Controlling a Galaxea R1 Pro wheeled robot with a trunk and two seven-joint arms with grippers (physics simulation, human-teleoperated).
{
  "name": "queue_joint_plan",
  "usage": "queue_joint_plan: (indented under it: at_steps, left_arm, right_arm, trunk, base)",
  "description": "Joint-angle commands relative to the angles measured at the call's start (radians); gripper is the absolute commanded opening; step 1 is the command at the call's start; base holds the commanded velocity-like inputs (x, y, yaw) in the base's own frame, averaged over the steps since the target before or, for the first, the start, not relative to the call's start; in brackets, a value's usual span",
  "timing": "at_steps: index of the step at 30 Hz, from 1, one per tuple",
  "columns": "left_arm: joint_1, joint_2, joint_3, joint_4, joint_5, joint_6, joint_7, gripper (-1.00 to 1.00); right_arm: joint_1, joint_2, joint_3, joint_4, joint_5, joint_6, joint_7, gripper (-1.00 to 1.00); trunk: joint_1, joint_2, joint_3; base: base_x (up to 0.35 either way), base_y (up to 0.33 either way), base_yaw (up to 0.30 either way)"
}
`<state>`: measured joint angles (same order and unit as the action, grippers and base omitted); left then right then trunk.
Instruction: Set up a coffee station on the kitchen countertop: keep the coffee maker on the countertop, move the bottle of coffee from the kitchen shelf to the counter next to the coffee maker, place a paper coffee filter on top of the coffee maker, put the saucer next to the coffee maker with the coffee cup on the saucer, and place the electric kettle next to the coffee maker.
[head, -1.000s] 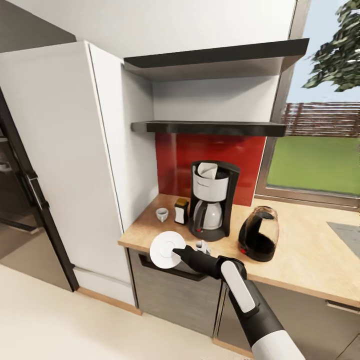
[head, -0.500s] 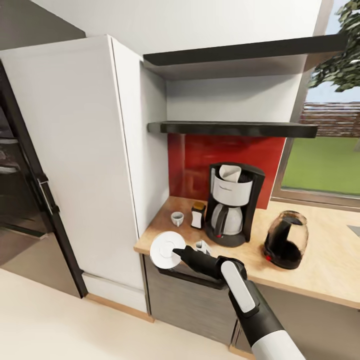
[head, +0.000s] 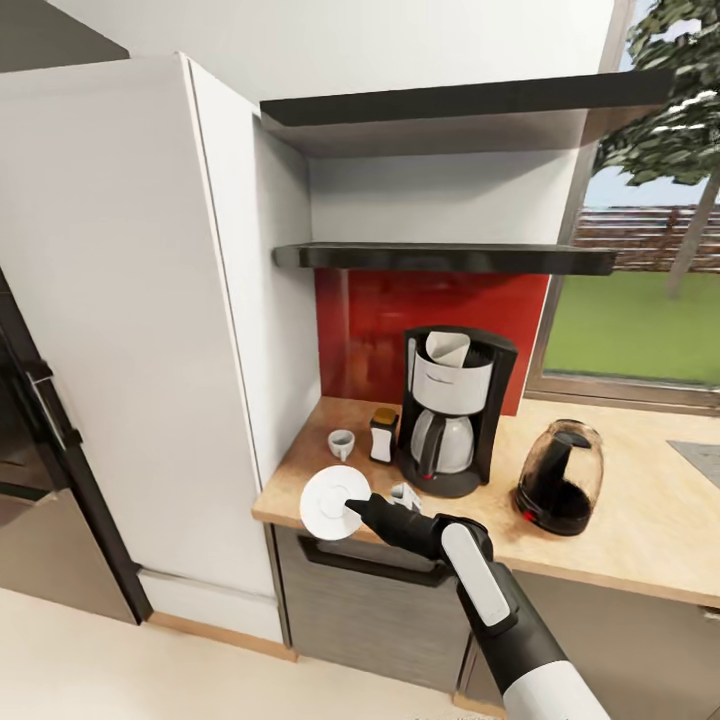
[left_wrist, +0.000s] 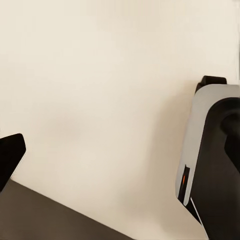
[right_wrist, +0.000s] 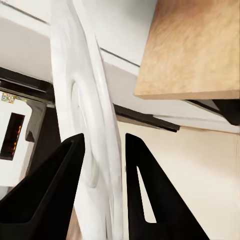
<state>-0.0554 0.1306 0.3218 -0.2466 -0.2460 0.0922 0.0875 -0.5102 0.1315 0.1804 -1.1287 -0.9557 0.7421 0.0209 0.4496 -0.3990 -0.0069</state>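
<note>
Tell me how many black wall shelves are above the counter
2. The thicker upper shelf sits near the top of the alcove; the thin lower shelf hangs just above the coffee maker. Both look bare.

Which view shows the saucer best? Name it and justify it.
The head view: the saucer shows as a whole round plate, face-on, held up at the front edge of the kitchen countertop by the right gripper. The right wrist view gives only its rim, edge-on and blurred, between the fingers. The left wrist view faces a pale surface.
</note>
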Motion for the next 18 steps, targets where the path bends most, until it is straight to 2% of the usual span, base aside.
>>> queue_joint_plan:
  at_steps: [1,4,18]
  left_arm:
    - [0.000,-0.001,0.005,-0.002,-0.010,0.005,0.000,1.00]
    - [0.000,-0.002,0.005,-0.002,-0.011,0.006,0.000,1.00]
    - [0.000,-0.002,0.005,-0.002,-0.012,0.006,0.001,1.00]
  right_arm:
    - [-0.001,0.000,-0.001,0.022,0.000,0.003,0.002,-1.00]
    - [-0.001,0.000,-0.003,0.050,-0.001,0.003,0.002,-1.00]
    - [-0.001,0.002,-0.002,0.062,0.001,0.003,0.000,-1.00]
  trunk:
    - [0.000,-0.001,-0.001]
    - [0.000,-0.001,-0.001]
    - [0.000,-0.001,-0.001]
  base:
    - [0.001,0.001,-0.268]
    - [0.000,0.000,-0.268]
    - [0.000,0.000,-0.269]
